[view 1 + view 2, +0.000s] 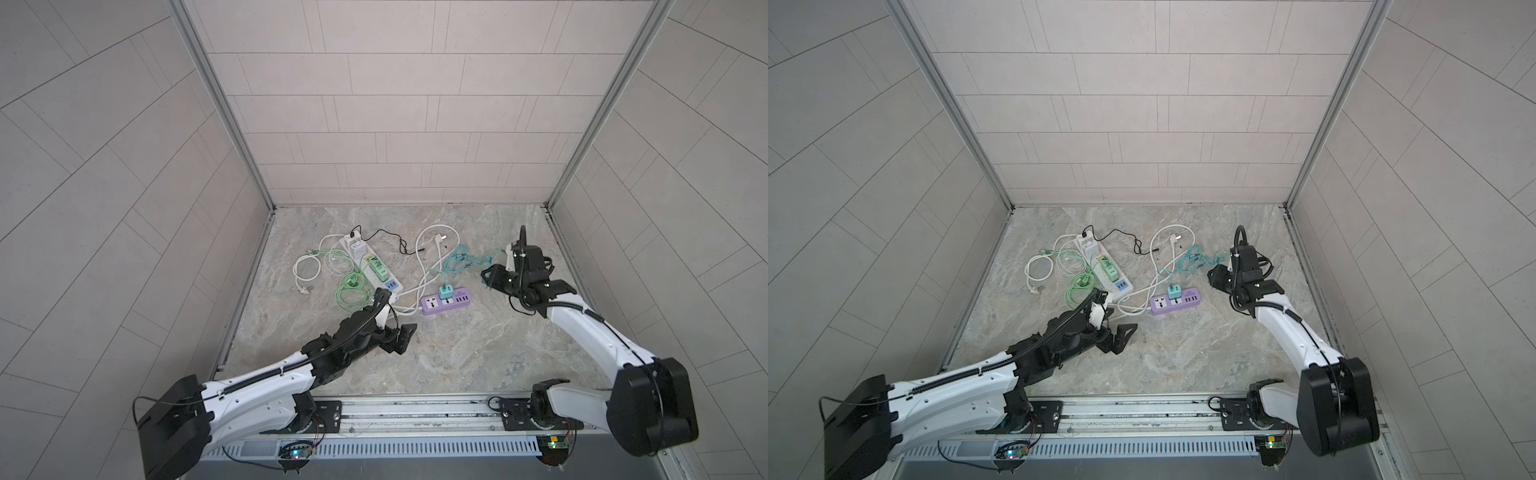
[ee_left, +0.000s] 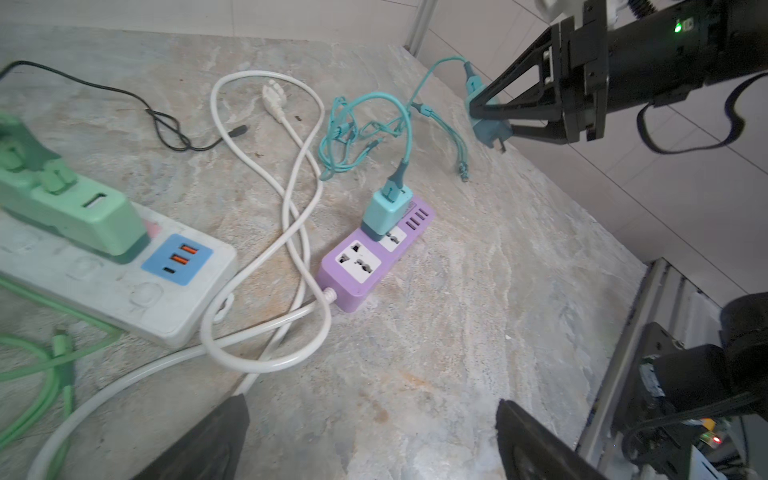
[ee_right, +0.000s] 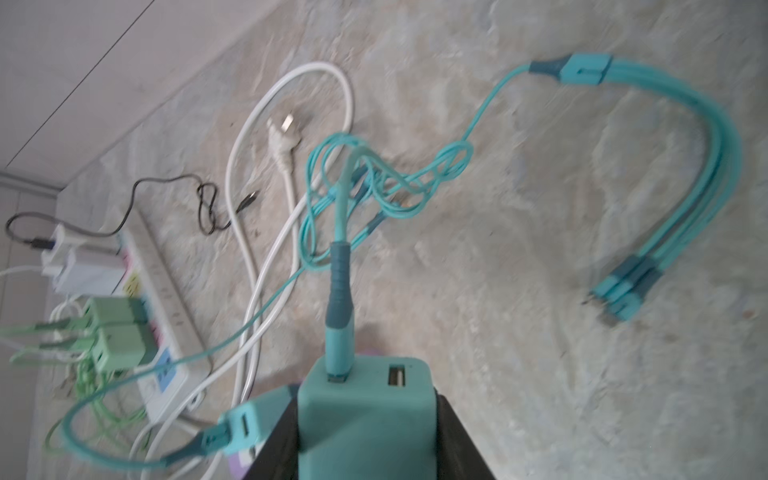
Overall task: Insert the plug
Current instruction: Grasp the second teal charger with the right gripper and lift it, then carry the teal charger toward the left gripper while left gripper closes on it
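We see right gripper (image 1: pixel 488 276) above the table (image 1: pixel 457 353), clamped on teal plug (image 3: pixel 365 419) | left gripper (image 1: pixel 405 337) low, jaws wide apart | plug blocky, cable (image 3: pixel 340 266) attached, apart from purple strip (image 2: pixel 374 253)

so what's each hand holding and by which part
The right hand grips the teal charger plug by its body's sides; the left hand is open and empty.

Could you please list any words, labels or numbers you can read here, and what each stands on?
No text can be read in any view.
On the purple power strip: a small mark, too small to read.
On the white power strip: faint marks, blurred.
On the teal charger being held: nothing printed shows.
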